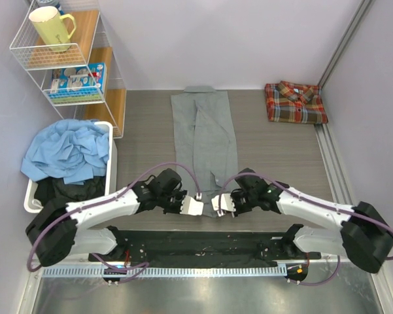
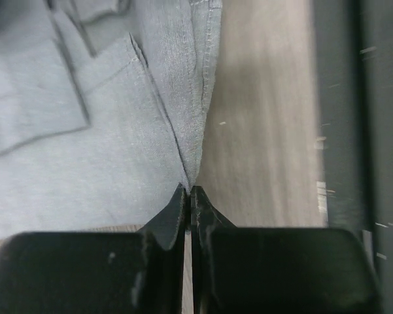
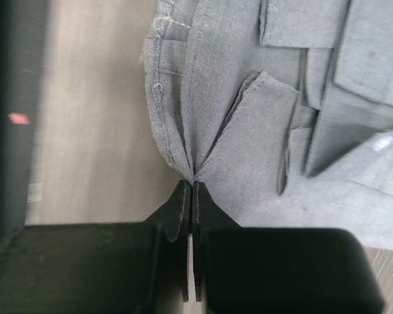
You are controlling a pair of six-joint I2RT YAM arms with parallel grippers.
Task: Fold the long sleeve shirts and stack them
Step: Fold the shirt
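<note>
Lying lengthwise down the middle of the bench (image 1: 281, 170), the grey shirt (image 1: 206, 140) is a narrow strip, sleeves folded in, collar end toward the frame's top and hem at lower centre; its cross-folds look undone. The plaid shirt (image 1: 294, 103) sits folded at upper right, not yet stacked. The left tool (image 1: 195, 206) and right tool (image 1: 220, 205) are each clamped on a hem corner.

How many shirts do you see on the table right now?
2. The grey shirt lies in the middle, its near hem pinched by the left gripper and right gripper; the plaid shirt sits folded at the far right. The blue cloth in the bin may hide more.
</note>
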